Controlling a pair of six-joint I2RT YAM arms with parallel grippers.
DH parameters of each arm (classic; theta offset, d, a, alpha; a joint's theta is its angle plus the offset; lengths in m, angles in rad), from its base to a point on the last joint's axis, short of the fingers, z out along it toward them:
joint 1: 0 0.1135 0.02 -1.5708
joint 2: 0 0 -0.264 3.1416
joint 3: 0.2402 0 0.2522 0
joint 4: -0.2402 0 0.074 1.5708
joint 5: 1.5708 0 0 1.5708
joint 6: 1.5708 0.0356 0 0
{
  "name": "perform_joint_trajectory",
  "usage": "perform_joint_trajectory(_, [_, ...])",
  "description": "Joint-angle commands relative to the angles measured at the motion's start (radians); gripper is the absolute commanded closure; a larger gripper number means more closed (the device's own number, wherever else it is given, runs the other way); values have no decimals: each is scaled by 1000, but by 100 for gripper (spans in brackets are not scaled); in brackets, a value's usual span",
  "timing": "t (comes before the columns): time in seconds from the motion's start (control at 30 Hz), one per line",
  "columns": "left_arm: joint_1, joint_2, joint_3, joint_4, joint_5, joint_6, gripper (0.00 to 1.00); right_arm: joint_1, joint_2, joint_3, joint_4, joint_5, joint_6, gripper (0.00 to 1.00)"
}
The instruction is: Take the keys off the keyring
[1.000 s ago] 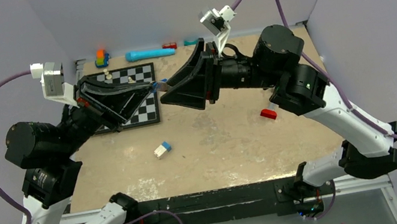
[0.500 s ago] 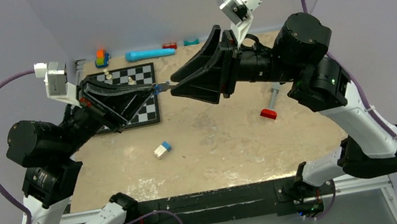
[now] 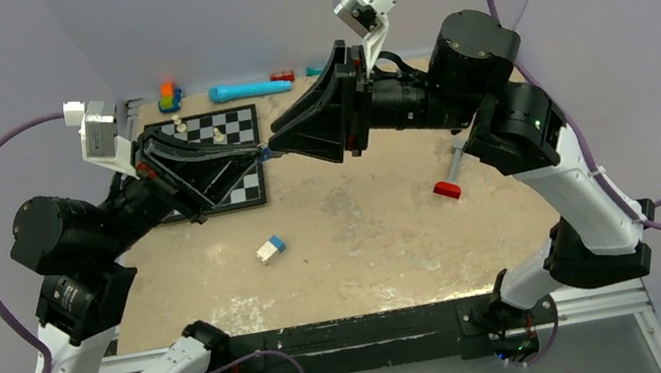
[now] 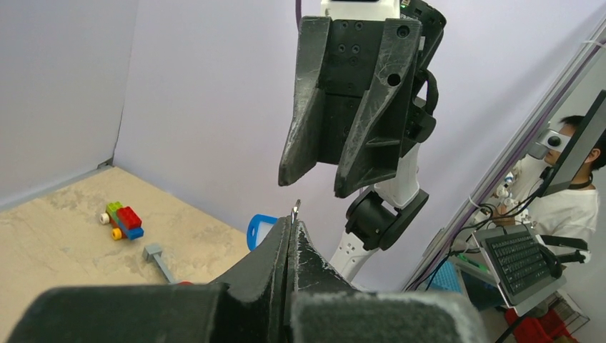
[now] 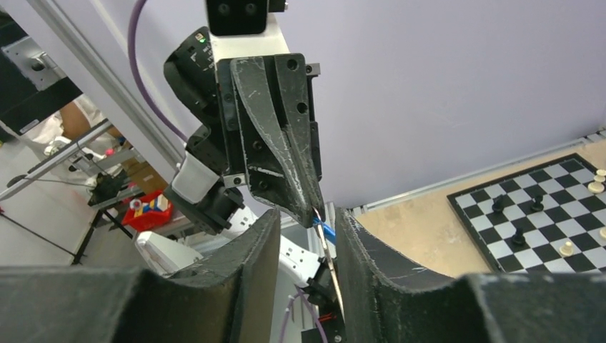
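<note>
In mid-air: the keys (image 5: pixel 326 230), above the tabletop (image 3: pixel 366 241), by the right edge of the chessboard (image 3: pixel 213 127) as seen from the top view. Blue plastic head visible in the right wrist view, hanging just under the tips of the left gripper (image 5: pixel 314 211). Pale metal strip below it, key or ring not distinguishable. From the left wrist view, a thin metal sliver poking up past the fingertips, and a blue plastic piece beside them.

State of the left fingers (image 4: pixel 275 250): pressed together, no gap between the pads, pinching the keys at the very tip.

Tip to tip with it, from the opposite side: the right gripper (image 5: pixel 307 214). State of the right fingers (image 5: pixel 243 264): partly spread, clear gap between them, one on each side of the keys and of the left tips. Contact between right pads and keys: cannot tell.

Both arms raised, wrists facing each other over the far half of the tabletop.

On the tabletop, well apart from both grippers:
- white-and-blue block (image 3: pixel 270 248) near the middle
- red-ended tool with grey shaft (image 3: pixel 449 189) to the right
- long blue cylinder (image 3: pixel 249 88) along the far wall
- small stack of coloured bricks (image 3: pixel 169 96) along the far wall

Chess pieces on the board.
</note>
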State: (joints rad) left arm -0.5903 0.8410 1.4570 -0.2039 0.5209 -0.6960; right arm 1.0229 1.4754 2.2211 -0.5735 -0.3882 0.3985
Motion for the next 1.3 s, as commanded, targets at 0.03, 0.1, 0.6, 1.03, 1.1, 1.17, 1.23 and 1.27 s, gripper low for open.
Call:
perform_joint_trajectory(0.03, [-1, 10, 38, 30, 20, -9, 100, 4, 6, -2, 6, -24, -9, 67])
perform_joint_trajectory(0.1, [-2, 10, 39, 33, 21, -11, 100, 4, 5, -10, 7, -26, -8, 70])
perform_joint_trajectory(0.6, [-2, 7, 36, 41, -3, -17, 100, 4, -29, -84, 42, -40, 6, 85])
perform_joint_trajectory(1.03, [-2, -2, 42, -65, -2, 38, 64, 5, -60, -118, 52, -25, 15, 100])
perform_joint_trajectory(1.1, [-1, -14, 57, -126, -20, 79, 42, 4, -77, -137, 54, -18, 11, 100])
perform_joint_trajectory(1.17, [-2, -11, 91, -197, -36, 120, 26, 5, -89, -148, 51, -17, 9, 100])
perform_joint_trajectory(1.23, [-1, 11, 153, -292, -49, 173, 20, 3, -92, -144, 37, -17, 4, 100])
perform_joint_trajectory(1.27, [-1, 27, 190, -343, -56, 197, 19, 4, -92, -137, 24, -18, 2, 100])
